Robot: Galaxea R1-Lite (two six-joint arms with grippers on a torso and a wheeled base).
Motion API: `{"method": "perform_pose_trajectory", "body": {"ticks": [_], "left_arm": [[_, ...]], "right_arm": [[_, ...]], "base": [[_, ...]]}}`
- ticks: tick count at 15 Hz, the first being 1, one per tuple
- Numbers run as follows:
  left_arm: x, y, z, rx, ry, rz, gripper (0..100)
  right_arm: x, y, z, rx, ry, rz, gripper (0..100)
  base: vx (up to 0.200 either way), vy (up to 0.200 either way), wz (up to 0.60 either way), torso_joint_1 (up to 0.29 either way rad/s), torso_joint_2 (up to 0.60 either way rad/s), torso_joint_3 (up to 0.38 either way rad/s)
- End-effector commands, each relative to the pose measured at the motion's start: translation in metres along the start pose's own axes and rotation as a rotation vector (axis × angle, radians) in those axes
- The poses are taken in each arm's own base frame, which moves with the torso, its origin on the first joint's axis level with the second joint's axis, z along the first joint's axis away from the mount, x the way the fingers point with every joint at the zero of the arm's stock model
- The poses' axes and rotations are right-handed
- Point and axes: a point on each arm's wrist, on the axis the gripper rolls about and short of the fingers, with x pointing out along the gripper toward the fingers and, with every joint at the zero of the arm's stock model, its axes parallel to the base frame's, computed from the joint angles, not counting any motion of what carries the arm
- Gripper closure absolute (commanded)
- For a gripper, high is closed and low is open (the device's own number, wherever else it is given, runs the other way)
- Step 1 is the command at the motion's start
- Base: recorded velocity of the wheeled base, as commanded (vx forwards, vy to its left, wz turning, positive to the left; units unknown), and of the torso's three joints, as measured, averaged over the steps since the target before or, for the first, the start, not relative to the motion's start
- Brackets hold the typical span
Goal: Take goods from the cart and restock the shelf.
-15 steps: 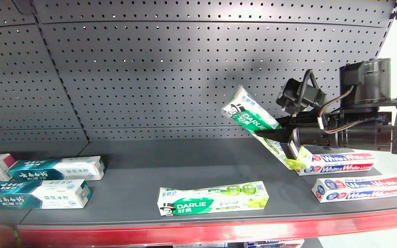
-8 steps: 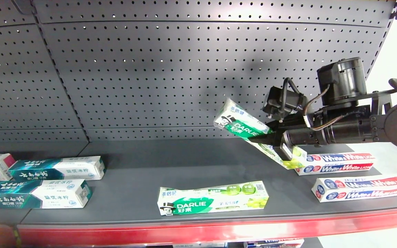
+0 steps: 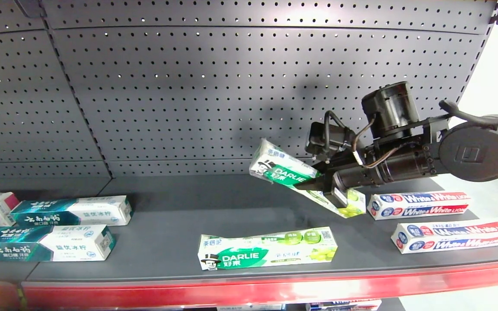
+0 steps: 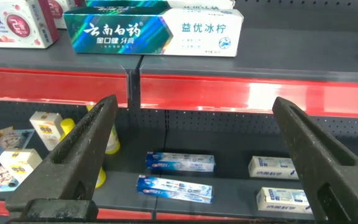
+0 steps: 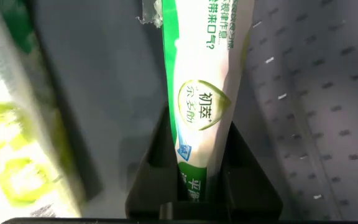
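Note:
My right gripper [image 3: 324, 188] is shut on a green-and-white toothpaste box [image 3: 292, 176], held tilted just above the grey shelf [image 3: 214, 203], its far end raised toward the pegboard. In the right wrist view the same box [image 5: 204, 93] runs between the two black fingers [image 5: 151, 155]. A matching green toothpaste box [image 3: 267, 248] lies flat near the shelf's red front edge. My left gripper [image 4: 191, 155] is open in front of the shelf's red edge, with nothing between its fingers.
Two red-white-blue toothpaste boxes [image 3: 422, 204] lie at the shelf's right end. Teal-and-white boxes [image 3: 69, 211] lie at the left, one also in the left wrist view [image 4: 154, 32]. A lower shelf [image 4: 185, 180] holds more boxes. The pegboard back wall [image 3: 231, 86] is close behind.
My right arm has carried the held toothpaste box leftward and down, closer to the shelf surface. The other boxes have stayed where they were.

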Motion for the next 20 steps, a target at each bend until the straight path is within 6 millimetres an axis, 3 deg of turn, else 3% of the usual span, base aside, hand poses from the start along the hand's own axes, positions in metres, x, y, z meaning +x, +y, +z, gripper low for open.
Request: {"method": "perform_pose_trajectory", "body": {"ticks": [1,5,20], "left_arm": [[0.0,0.0,0.0,-0.001,0.0,0.001,0],[0.0,0.0,0.0,-0.001,-0.001,0.001,0],[0.0,0.0,0.0,-0.001,-0.001,0.001,0]], "right_arm": [[-0.005,-0.005,0.005,-0.016,0.004,0.0,100],[-0.006,-0.003,0.007,-0.018,0.013,0.042,100],[0.022,-0.006,0.005,-0.038,0.013,0.102,100]], "base": [[0.0,0.0,0.0,0.0,0.0,0.0],[0.0,0.0,0.0,0.0,0.0,0.0],[0.0,0.0,0.0,0.0,0.0,0.0]]}}
